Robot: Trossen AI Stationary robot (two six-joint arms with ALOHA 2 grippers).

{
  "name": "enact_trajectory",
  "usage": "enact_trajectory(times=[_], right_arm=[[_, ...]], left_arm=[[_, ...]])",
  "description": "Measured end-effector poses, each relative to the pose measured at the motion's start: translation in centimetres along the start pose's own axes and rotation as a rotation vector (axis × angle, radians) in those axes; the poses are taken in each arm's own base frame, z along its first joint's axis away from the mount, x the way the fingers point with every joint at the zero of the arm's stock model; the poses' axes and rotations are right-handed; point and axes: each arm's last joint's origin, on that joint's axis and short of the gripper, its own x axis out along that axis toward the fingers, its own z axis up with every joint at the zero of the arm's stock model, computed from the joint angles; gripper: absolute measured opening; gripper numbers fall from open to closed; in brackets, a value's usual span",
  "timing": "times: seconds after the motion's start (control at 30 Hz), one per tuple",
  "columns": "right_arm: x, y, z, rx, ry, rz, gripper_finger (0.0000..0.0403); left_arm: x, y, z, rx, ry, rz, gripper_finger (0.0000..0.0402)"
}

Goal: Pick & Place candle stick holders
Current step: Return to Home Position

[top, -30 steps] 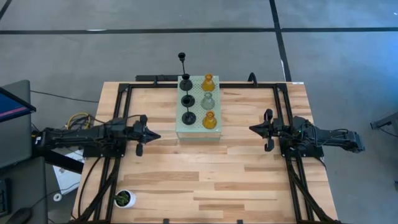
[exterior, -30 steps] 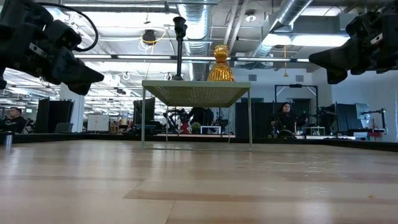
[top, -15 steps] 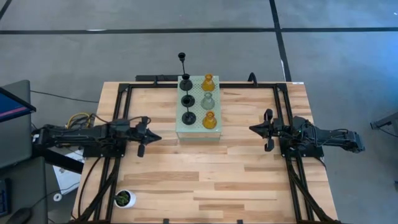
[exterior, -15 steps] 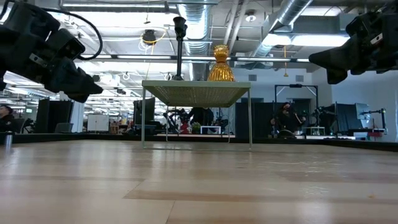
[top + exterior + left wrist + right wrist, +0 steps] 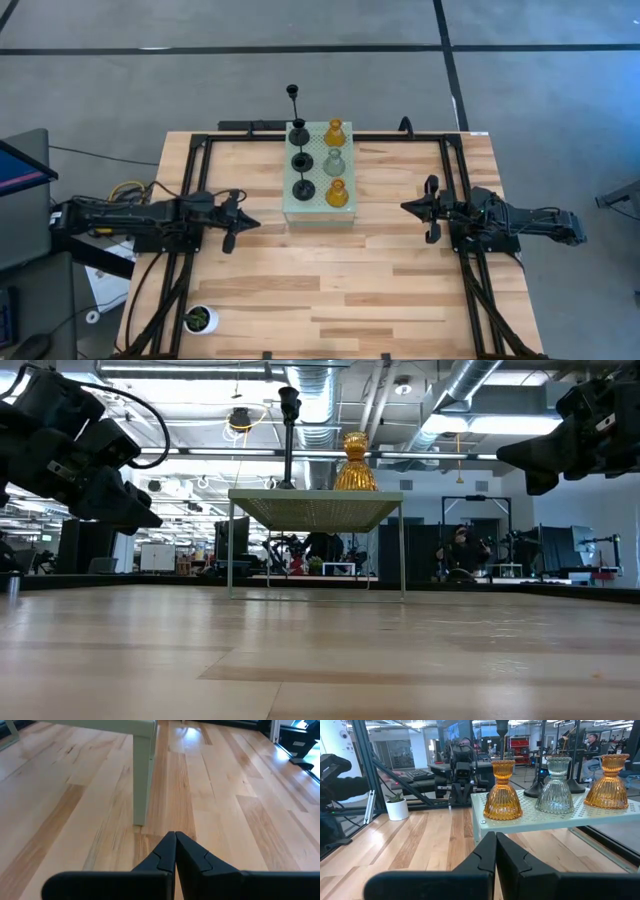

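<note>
Six candle stick holders stand by their bases on the pale green perforated block (image 5: 319,215): three black ones (image 5: 304,187) in its left column, and an amber one (image 5: 337,194), a pale grey-green one (image 5: 334,162) and a second amber one (image 5: 335,131) in its right column. My left gripper (image 5: 252,222) is shut and empty, left of the block, above the table. My right gripper (image 5: 405,207) is shut and empty, right of the block. The right wrist view shows the near amber holder (image 5: 503,790), the grey-green one (image 5: 556,786) and the far amber one (image 5: 607,782).
A white pot with a green plant (image 5: 201,319) stands at the table's near left corner. The block stands on thin legs (image 5: 141,780) at the table's far middle. Bare wood lies between the grippers and toward the near edge.
My left gripper has sunk slightly, staying shut. The right arm and the holders have kept still.
</note>
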Motion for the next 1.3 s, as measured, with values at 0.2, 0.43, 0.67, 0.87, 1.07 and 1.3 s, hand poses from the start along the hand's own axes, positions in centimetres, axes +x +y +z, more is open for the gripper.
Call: enact_trajectory(times=[0.2, 0.43, 0.67, 0.87, 1.07, 1.3], right_arm=[[0.0, 0.0, 0.0, 0.0, 0.0, 0.0, 0.0], [0.0, 0.0, 0.0, 0.0, 0.0, 0.0, 0.0], [0.0, 0.0, 0.0, 0.0, 0.0, 0.0, 0.0], [0.0, 0.0, 0.0, 0.0, 0.0, 0.0, 0.0], [0.0, 0.0, 0.0, 0.0, 0.0, 0.0, 0.0], [0.0, 0.0, 0.0, 0.0, 0.0, 0.0, 0.0]], left_arm=[[0.1, 0.02, -0.14, -0.002, 0.017, 0.001, 0.0008], [0.1, 0.02, -0.13, -0.002, 0.016, 0.001, 0.0008], [0.1, 0.02, -0.13, -0.002, 0.016, 0.001, 0.0008], [0.1, 0.02, -0.13, -0.002, 0.016, 0.001, 0.0008], [0.1, 0.02, -0.13, -0.002, 0.016, 0.0, 0.0008], [0.1, 0.02, -0.13, -0.002, 0.016, 0.001, 0.0008]])
